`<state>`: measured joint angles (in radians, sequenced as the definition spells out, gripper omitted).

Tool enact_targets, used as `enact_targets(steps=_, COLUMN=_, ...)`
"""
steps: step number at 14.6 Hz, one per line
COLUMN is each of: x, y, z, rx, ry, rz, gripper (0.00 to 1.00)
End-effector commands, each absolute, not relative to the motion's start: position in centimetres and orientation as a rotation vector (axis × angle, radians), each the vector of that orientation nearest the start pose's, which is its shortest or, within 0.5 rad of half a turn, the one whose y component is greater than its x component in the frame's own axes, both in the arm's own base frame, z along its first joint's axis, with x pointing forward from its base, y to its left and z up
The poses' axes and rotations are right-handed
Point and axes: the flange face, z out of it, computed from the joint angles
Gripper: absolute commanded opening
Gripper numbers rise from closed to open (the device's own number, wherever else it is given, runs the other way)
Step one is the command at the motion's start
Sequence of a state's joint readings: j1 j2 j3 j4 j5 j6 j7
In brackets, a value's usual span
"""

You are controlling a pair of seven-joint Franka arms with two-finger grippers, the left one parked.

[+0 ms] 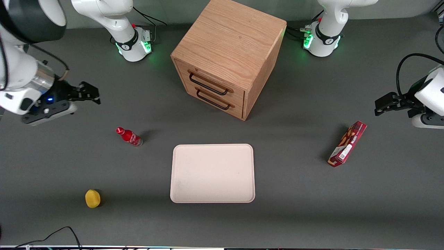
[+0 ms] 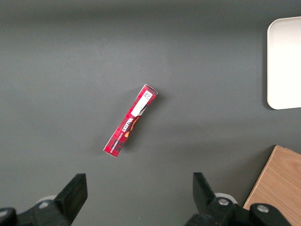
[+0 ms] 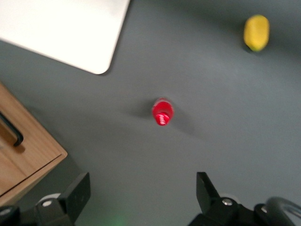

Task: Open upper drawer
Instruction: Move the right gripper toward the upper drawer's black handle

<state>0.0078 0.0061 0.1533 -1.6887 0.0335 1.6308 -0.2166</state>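
Upper drawer (image 1: 210, 82) shut; tool (image 1: 91, 94) spread wide, well apart.

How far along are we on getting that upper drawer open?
Nothing looks done: the upper drawer sits flush in the cabinet, like the lower drawer. The gripper hangs open and empty above the table toward the working arm's end, clear of the handle. Left: reach the handle, grip it and pull.
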Motion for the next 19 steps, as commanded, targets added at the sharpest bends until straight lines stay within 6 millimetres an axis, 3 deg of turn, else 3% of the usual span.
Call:
enact_targets(steps=1, x=54.5, y=12.5, z=56.6, rx=-3.033, ry=-0.763, rz=0.121, gripper=1.0)
enact_targets(steps=3, x=54.0, y=15.8, z=55.8, rx=-2.989, ry=-0.905, rz=0.144, gripper=1.0)
enact_targets(steps=5, x=53.0, y=20.4, z=54.7, rx=-2.946, ry=-1.037, rz=0.172, gripper=1.0)
enact_targets(steps=8, x=52.0, y=24.4, z=53.4, rx=-2.841, ry=-1.275, rz=0.206, gripper=1.0)
enact_targets(steps=9, x=51.8, y=26.1, z=52.0, rx=-2.764, ry=-1.372, rz=0.24, gripper=1.0)
enact_targets(steps=11, x=52.7, y=28.2, z=50.5, rx=-2.666, ry=-1.398, rz=0.26, gripper=1.0)
enact_targets(steps=15, x=52.1, y=32.6, z=49.3, rx=-2.584, ry=-1.423, rz=0.217, gripper=1.0)
enact_targets(steps=19, x=51.8, y=35.0, z=47.9, rx=-2.605, ry=-1.247, rz=0.224, gripper=1.0)
